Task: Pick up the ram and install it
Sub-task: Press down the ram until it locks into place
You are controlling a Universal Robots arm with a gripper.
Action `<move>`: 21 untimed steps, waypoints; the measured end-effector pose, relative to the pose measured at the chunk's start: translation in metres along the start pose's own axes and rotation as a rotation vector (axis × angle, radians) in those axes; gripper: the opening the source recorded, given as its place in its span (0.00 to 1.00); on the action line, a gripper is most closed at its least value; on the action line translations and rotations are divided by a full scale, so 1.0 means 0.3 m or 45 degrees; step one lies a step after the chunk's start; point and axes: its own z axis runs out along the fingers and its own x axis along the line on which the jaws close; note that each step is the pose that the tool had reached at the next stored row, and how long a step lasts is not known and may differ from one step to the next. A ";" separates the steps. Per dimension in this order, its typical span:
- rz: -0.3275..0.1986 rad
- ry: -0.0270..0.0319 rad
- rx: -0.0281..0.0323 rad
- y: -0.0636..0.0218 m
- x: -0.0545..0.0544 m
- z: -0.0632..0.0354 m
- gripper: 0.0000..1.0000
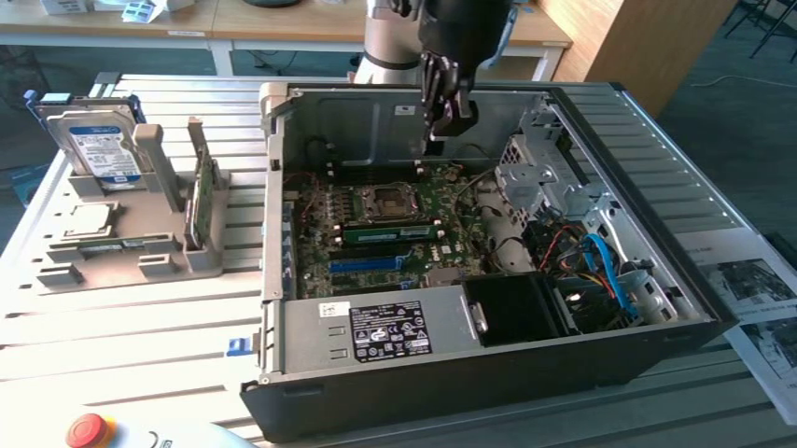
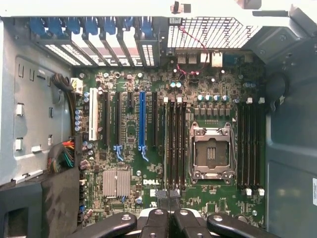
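Observation:
My gripper (image 1: 449, 126) hangs over the back of the open computer case (image 1: 280, 215), its fingers shut with nothing between them. In the wrist view the gripper (image 2: 169, 201) points straight down at the dark memory slots (image 2: 175, 144) beside the processor socket (image 2: 210, 151). One long green ram stick (image 1: 390, 232) stands seated on the motherboard (image 1: 373, 252) just in front of that socket. Another thin green stick (image 1: 203, 191) stands upright in the grey holder (image 1: 125, 252) outside the case on the exterior view's left.
A silver blue-labelled hard drive (image 1: 93, 145) stands in the same holder. Drive cages and blue cables (image 1: 598, 261) fill the case's right side, and the power supply (image 1: 386, 331) sits at the front. A red stop button (image 1: 90, 429) lies at the near left corner.

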 end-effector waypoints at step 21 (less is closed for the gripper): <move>-0.003 0.0001 -0.0013 -0.043 -0.002 0.080 0.10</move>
